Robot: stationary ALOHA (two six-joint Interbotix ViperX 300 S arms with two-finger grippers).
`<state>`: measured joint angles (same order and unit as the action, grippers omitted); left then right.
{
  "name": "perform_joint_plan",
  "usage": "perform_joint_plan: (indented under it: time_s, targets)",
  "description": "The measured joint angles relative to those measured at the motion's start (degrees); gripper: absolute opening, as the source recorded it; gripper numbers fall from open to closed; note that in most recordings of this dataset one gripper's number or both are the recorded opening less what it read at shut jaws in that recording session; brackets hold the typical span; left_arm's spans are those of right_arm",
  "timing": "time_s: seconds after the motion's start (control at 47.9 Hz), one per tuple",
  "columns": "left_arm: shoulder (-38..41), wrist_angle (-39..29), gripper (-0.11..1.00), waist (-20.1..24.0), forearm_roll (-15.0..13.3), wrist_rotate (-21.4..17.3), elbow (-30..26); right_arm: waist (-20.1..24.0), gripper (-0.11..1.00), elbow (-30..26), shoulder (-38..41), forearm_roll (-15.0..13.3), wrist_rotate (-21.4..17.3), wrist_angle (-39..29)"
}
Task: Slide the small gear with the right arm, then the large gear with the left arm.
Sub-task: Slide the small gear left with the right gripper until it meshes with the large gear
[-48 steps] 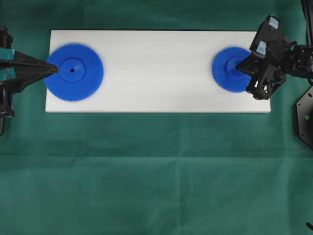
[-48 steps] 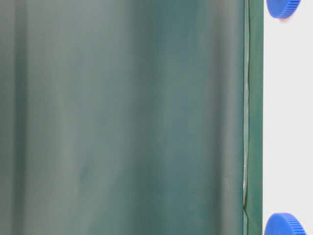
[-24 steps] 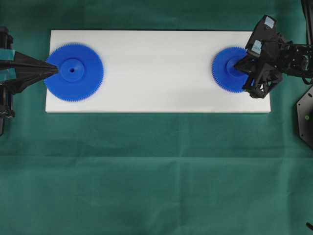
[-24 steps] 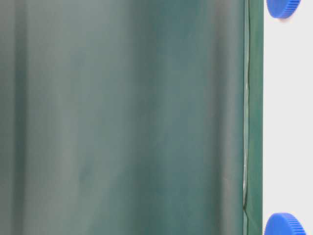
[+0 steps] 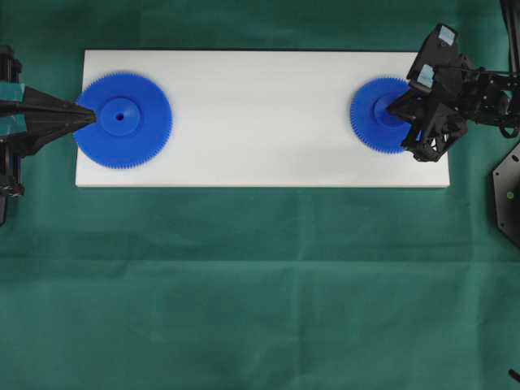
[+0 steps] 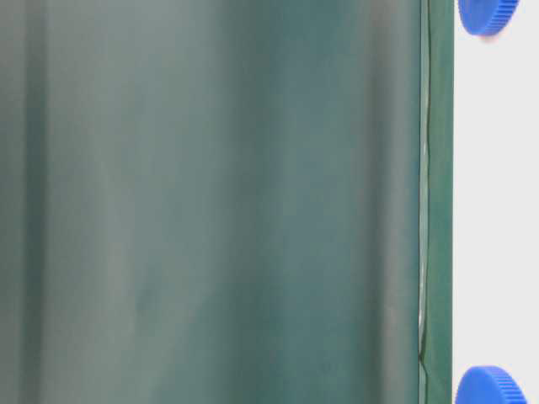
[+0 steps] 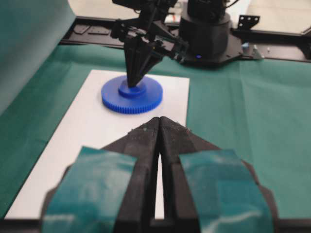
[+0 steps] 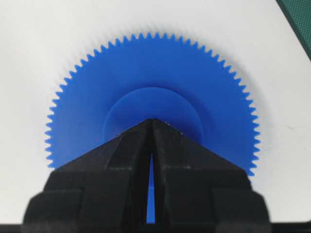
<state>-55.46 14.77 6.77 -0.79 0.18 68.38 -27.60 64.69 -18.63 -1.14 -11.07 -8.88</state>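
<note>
The small gear (image 5: 375,116) lies flat near the right end of the white board (image 5: 260,122). My right gripper (image 5: 392,109) is shut, its joined point set down on the gear's raised hub (image 8: 151,104); the right wrist view has that point (image 8: 153,121) at the hub's middle, hiding the centre hole. The large gear (image 5: 122,119) lies at the board's left end. My left gripper (image 5: 93,116) is shut, its point over the gear's left part, just short of the hub. In the left wrist view the shut left gripper (image 7: 159,119) aims along the board at the small gear (image 7: 132,95).
Green cloth (image 5: 260,284) covers the table all round the board. The right arm's black base (image 7: 209,34) stands beyond the board's far end. In the table-level view two blue gear rims (image 6: 487,15) (image 6: 491,387) peek in along the white board.
The right gripper has pushed the small gear a few pixels leftward along the board, and its wrist has turned a little. The left gripper and the large gear have stayed put.
</note>
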Motion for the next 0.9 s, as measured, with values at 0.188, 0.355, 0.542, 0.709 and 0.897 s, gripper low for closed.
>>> perform_joint_plan:
  time_s: [0.188,0.355,0.542,0.709,0.897]
  targets:
    - [0.00,0.00,-0.01,0.00,0.00,0.09,0.09,-0.18,0.50,-0.26,0.00,0.00,0.00,-1.14]
    - [0.00,0.00,-0.01,0.00,0.00,0.09,0.26,-0.18,0.50,-0.26,0.00,0.00,0.00,-1.32]
    - [-0.09,0.00,-0.01,0.00,0.00,0.00,0.35,-0.18,0.50,-0.26,-0.09,0.00,0.00,-1.32]
    - [0.00,0.00,-0.01,0.00,0.00,0.09,0.35,-0.18,0.50,-0.35,0.70,0.00,-1.41,-0.70]
    - [-0.09,0.00,-0.01,0.00,0.00,0.09,0.53,0.88,0.50,-2.37,4.48,0.00,-2.20,2.11]
